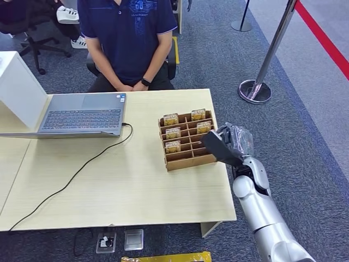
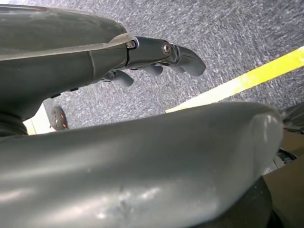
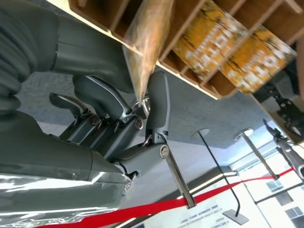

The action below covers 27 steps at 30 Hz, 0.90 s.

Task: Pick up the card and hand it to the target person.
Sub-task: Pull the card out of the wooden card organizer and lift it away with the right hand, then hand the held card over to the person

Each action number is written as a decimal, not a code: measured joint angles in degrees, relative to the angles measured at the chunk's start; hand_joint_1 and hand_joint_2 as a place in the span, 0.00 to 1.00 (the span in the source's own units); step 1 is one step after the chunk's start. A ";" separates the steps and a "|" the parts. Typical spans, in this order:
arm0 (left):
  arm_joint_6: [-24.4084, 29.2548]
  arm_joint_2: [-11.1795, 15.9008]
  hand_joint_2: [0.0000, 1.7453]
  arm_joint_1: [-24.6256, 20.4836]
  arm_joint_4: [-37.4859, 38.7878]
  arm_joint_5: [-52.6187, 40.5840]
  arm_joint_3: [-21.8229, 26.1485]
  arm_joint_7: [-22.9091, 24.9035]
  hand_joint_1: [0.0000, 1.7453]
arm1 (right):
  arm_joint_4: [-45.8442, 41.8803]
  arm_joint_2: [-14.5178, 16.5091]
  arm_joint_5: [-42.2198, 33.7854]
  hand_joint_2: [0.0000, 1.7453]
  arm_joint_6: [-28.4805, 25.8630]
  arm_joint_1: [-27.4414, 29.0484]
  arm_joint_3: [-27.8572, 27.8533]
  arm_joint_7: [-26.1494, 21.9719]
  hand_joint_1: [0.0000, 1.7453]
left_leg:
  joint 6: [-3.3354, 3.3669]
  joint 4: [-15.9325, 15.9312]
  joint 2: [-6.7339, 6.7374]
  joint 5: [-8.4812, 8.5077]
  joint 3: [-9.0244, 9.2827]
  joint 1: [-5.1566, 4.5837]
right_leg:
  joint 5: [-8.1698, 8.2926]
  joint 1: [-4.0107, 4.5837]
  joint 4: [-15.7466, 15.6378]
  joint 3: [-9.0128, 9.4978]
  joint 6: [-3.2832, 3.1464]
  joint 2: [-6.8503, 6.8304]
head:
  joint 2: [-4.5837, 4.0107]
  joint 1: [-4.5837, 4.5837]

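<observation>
Closest to you, the right hand [image 3: 118, 118] has its fingers [image 3: 159, 102] and thumb pinching a card [image 3: 147, 45] at its lower edge, right at the near rim of the wooden tray [image 1: 187, 161]. From the head view, that hand [image 1: 224, 143] sits against the tray's right end on the table [image 1: 123, 185]. More cards [image 1: 173, 132] stand in slots beyond the fingertips. The person [image 1: 127, 38] sits across the table, beside a laptop [image 1: 82, 115]. Your left hand [image 2: 143, 57] hangs over carpet, its fingers loosely curled, holding nothing.
</observation>
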 joint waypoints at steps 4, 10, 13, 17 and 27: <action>0.40 0.00 0.00 -0.02 0.00 0.09 0.02 -0.17 0.00 | -1.70 -0.02 -3.23 1.00 1.31 -0.85 -0.24 -1.59 1.00 | 0.00 0.00 0.00 0.00 0.01 0.00 | 0.00 0.00 0.00 0.01 0.00 0.00 | -0.01 0.02; 0.99 0.00 0.00 -0.10 0.00 0.23 0.02 -0.42 0.00 | -3.41 0.25 -6.98 1.00 2.89 -1.97 -0.20 -2.98 1.00 | 0.00 0.00 0.00 0.00 0.00 0.00 | 0.00 0.00 0.01 0.01 0.00 0.00 | -0.01 0.03; 1.25 0.00 0.00 -0.20 0.00 0.23 0.02 -0.35 0.00 | -3.86 0.63 -8.43 1.00 3.04 -2.79 -0.20 -3.16 1.00 | 0.00 0.00 0.00 0.00 -0.01 0.00 | 0.00 0.00 0.01 0.00 0.00 0.00 | -0.01 0.03; 1.31 0.00 0.00 -0.47 0.00 0.23 0.02 0.05 0.00 | -3.73 1.58 -9.13 1.00 2.72 -5.26 -0.20 -2.87 1.00 | 0.00 0.00 0.00 0.01 -0.01 0.00 | 0.00 0.00 0.02 0.00 0.00 0.01 | -0.01 0.00; 1.42 0.00 0.00 -1.68 0.00 -0.75 -0.02 0.55 0.00 | 6.46 5.79 -5.86 1.00 -7.55 -18.08 -0.25 -0.80 1.00 | 0.01 0.00 0.01 0.08 -0.01 0.00 | 0.04 0.00 0.07 -0.01 0.01 0.03 | -0.01 0.01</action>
